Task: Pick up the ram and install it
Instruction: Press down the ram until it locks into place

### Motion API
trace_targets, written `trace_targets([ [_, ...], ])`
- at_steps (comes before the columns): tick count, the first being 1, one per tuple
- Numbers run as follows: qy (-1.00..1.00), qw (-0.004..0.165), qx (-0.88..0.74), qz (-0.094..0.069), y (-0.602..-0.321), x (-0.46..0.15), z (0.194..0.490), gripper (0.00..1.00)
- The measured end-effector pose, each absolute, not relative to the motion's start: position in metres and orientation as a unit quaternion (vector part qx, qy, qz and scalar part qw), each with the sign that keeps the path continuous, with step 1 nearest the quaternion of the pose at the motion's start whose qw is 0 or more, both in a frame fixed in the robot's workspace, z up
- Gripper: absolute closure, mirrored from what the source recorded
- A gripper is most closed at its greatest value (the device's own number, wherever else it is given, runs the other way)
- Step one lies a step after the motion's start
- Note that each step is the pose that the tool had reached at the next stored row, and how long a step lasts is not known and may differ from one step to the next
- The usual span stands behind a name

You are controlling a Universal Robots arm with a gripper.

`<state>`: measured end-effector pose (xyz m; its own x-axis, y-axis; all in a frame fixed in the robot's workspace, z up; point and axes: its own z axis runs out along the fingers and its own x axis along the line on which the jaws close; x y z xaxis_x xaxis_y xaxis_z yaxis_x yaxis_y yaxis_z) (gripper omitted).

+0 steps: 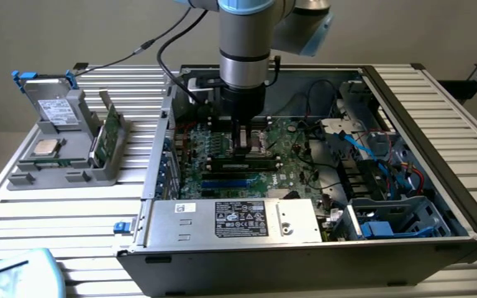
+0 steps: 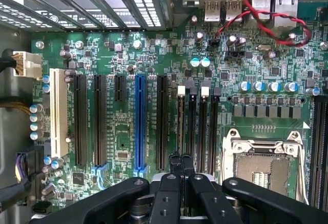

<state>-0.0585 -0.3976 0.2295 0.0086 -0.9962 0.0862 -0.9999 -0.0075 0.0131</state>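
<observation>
The ram [image 1: 240, 166] is a long dark stick lying along a black slot on the green motherboard [image 1: 292, 139] inside the open computer case. In the wrist view the ram [image 2: 180, 124] is seen edge-on in the slot beside the white latch. My gripper [image 1: 243, 151] reaches straight down from the arm and stands just over the ram's middle. In the wrist view the gripper [image 2: 180, 163] is shut, its black fingertips [image 2: 174, 165] pressed together in line with the ram's edge. I cannot tell whether they touch it.
A grey power supply [image 1: 234, 220] fills the case's near side. The CPU socket [image 2: 261, 157] lies beside the slots. Cables and a drive cage [image 1: 392, 217] crowd the exterior view's right. A grey holder [image 1: 64, 155] outside the case carries a green circuit stick [image 1: 106, 133] and a chip.
</observation>
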Motion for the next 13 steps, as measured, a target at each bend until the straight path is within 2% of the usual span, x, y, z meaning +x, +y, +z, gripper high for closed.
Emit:
trace_targets([
  [13, -0.704, 0.035, 0.709, 0.026, -0.3975, -0.0585, 0.2238, 0.89],
])
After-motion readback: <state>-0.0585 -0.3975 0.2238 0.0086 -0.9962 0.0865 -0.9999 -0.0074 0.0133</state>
